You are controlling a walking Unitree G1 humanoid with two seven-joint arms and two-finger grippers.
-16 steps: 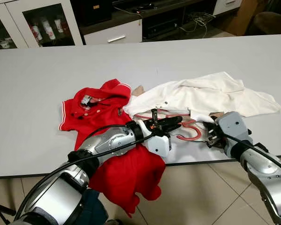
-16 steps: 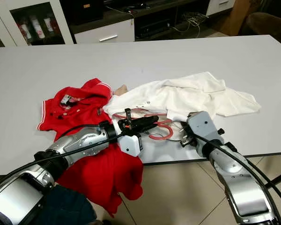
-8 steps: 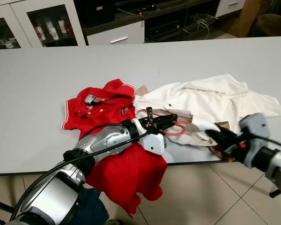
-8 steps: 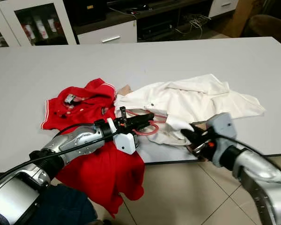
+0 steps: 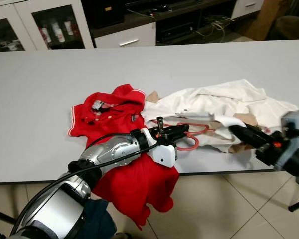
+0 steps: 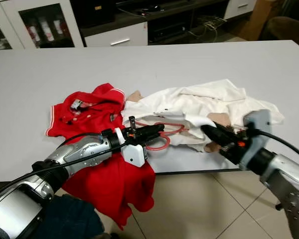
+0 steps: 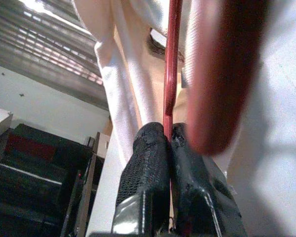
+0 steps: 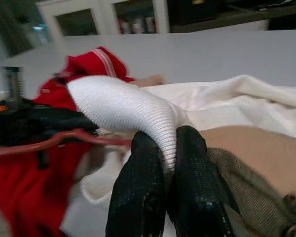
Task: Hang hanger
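Red hanger [image 5: 187, 135] pinched by left tool [image 5: 182, 131]; right tool [image 5: 235, 129] grips white shirt [image 5: 224, 99].

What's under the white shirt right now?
The red hanger runs under the white shirt, with tan fabric showing beneath it. Its far end is covered.

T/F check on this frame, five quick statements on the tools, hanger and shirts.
1. The left tool is shut on the red hanger. True.
2. The right tool is open above the table. False: it is shut on a ribbed edge of the white shirt.
3. The red shirt lies wholly on the table. False: its lower part hangs over the front edge.
4. The hanger lies partly under the white shirt. True.
5. The white shirt lies to the robot's left of the red shirt. False: it lies to the right.
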